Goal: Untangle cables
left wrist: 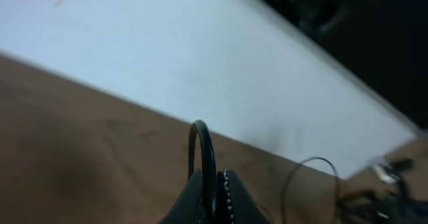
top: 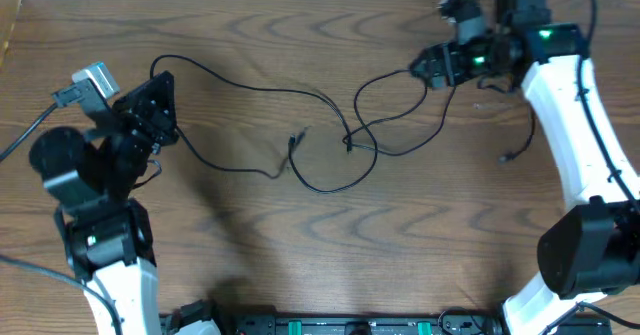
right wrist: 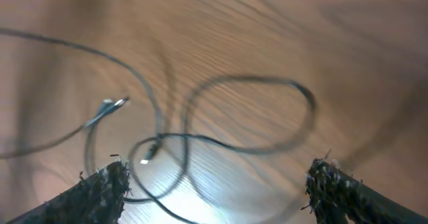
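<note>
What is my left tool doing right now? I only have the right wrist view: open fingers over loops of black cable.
Observer: The left tool is shut on a black cable, which arches up out of its tip.
Operator: Where does that cable go?
Observer: In the overhead view it runs right across the table into the crossing loops mid-table.
Operator: Any loose ends outside my view?
Observer: One thin cable end lies apart from the loops, beside your right arm.
</note>
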### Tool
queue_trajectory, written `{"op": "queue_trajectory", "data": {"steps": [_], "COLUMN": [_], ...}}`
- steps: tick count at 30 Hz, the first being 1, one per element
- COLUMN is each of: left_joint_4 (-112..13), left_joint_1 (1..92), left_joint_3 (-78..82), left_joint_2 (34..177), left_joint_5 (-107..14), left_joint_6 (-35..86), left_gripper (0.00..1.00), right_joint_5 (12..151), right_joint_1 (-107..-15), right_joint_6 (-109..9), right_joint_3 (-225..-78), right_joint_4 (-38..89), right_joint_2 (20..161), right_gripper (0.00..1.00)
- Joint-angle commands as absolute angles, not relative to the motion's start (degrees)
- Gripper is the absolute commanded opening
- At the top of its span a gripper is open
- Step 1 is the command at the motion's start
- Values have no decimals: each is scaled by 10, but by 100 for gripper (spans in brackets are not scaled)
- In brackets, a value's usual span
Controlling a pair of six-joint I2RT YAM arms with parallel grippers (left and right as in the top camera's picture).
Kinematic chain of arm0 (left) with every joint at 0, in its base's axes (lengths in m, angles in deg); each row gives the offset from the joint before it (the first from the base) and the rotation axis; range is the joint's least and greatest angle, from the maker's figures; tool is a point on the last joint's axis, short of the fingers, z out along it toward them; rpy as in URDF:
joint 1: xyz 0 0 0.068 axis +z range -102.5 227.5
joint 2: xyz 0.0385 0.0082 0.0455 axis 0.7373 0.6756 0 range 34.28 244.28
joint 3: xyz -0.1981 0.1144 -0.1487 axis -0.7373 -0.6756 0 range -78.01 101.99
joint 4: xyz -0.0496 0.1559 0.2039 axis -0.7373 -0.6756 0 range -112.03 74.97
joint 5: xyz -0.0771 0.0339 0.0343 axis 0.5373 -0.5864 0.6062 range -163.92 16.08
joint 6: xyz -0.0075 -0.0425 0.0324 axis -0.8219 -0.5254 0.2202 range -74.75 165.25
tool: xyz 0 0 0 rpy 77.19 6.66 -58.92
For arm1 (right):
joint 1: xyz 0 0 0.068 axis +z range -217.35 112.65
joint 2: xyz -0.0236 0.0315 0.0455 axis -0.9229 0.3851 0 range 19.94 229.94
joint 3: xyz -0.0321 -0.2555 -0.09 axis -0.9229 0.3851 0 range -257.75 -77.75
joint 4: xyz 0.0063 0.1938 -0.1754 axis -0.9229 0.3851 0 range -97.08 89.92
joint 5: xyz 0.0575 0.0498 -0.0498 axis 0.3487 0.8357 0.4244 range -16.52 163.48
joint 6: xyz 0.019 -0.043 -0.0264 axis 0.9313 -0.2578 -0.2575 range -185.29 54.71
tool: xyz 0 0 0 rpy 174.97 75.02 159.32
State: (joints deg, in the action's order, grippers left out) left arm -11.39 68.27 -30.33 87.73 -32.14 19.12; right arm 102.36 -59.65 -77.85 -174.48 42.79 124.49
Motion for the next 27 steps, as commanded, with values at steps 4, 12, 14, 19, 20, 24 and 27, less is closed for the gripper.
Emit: {"op": "queue_trajectory", "data": {"steps": [4, 12, 14, 19, 20, 24, 27], "left_joint_4": [-83, -51, -51, -50, -50, -29, 13], "left_joint_1": [681, 681, 681, 681, 681, 681, 681], "left_joint_3": [-290, -290, -290, -290, -290, -290, -290], "left_joint_2": [829, 811, 811, 811, 811, 811, 811], "left_joint_5": [-234, -171, -162, -142, -138, -110, -85], "left_joint_6": [158, 132, 132, 132, 129, 104, 74], "left_gripper": [7, 7, 8, 8, 7, 7, 8], "right_joint_5": [1117, 1116, 1119, 1245, 1283, 1357, 1364], "right_joint_1": [-514, -428, -417, -410, -410, -409, -401], "right_joint_6": [-949, -1059, -1074, -1111, -1119, -1127, -1127], "right_joint_3": [-1754, -1754, -1754, -1754, -1754, -1754, -1754], "right_joint_4": [426, 370, 347, 295, 286, 262, 252], "right_joint_2": [1241, 1241, 1241, 1241, 1241, 1242, 1242], "right_gripper": [86, 84, 84, 86, 86, 86, 86]}}
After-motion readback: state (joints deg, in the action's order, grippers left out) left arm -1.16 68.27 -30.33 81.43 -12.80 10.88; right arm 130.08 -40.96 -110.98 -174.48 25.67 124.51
